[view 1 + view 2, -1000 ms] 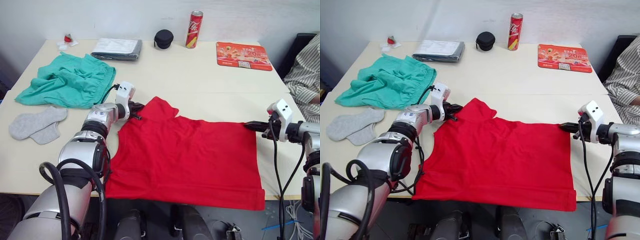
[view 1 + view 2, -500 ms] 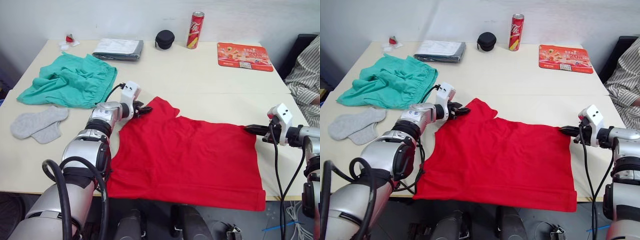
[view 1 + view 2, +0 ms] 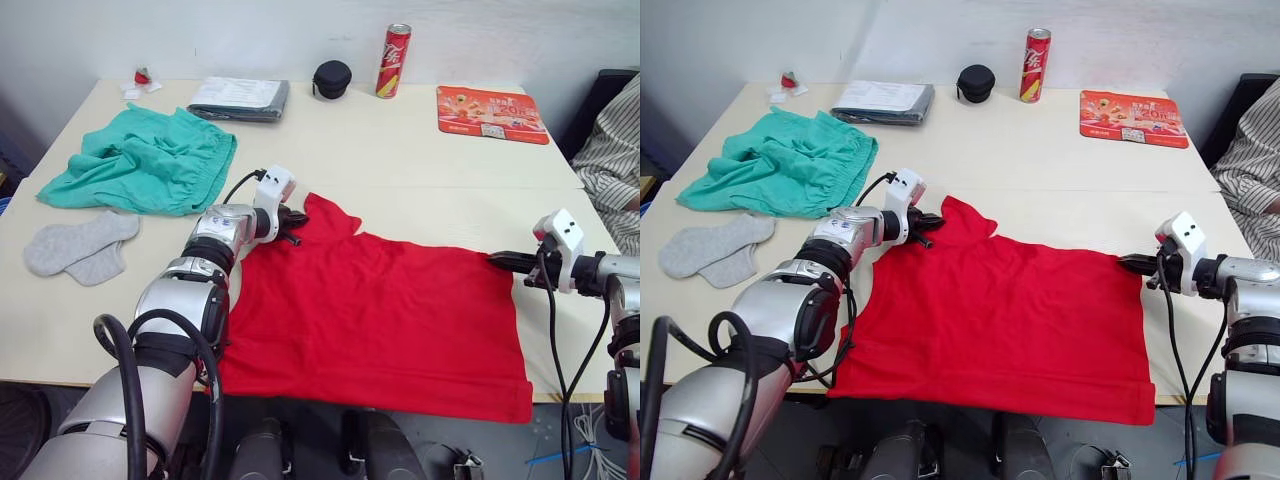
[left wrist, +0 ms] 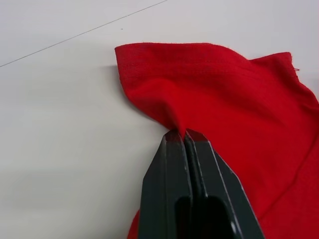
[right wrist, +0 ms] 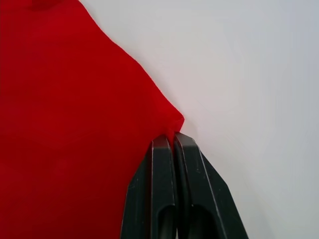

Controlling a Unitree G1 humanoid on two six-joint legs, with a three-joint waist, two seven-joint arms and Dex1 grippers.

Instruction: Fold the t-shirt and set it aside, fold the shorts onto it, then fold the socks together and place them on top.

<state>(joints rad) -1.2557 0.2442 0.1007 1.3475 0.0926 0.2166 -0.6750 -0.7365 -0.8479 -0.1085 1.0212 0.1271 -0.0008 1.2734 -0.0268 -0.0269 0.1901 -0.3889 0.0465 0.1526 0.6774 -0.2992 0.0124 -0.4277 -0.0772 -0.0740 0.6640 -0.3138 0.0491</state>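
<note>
Both grippers' fingers are pinched tight on the t-shirt [image 3: 375,305], which lies flat near the table's front edge: left gripper [image 4: 182,133] on the sleeve, right gripper [image 5: 172,137] on the far corner. I'd lift both evenly so the fold stays straight.

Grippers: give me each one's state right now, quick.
Left gripper: shut on the bright red cotton t-shirt, pinching its sleeve edge.
Right gripper: shut on the t-shirt, pinching a corner of the fabric.
</note>
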